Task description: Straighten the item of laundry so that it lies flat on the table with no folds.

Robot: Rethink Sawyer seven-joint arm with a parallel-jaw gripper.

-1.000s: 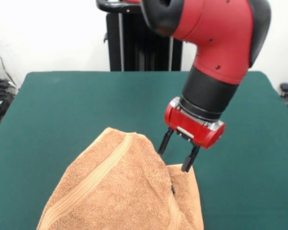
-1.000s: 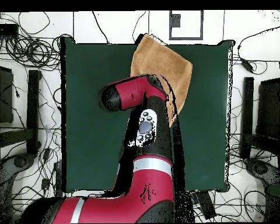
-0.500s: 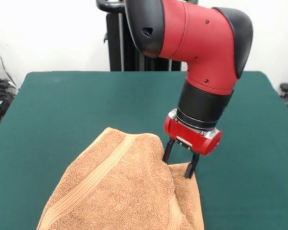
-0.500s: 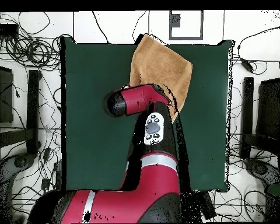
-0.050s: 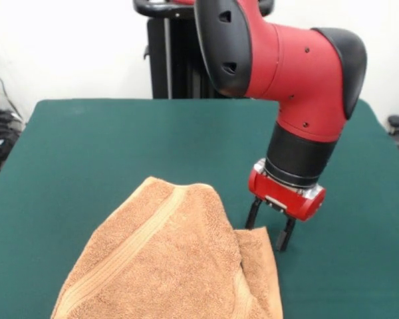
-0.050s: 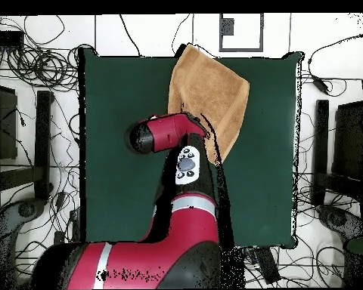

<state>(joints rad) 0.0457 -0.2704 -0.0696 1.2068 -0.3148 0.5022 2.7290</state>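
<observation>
Shifted since earlier: end effector (image 5: 270,232) now at edge of towel (image 5: 166,262), at its 3 o'clock, fingers spread, grasping nothing. Front: towel rumpled, folded, at table (image 5: 100,143) 6 o'clock edge. Overhead: towel (image 6: 209,94) at table (image 6: 116,136) 12 o'clock edge, arm overlapping

One towel (image 5: 166,259) is lying on one green counter (image 5: 106,146), and one red arm (image 5: 279,60) is carrying one claw (image 5: 269,231).
</observation>
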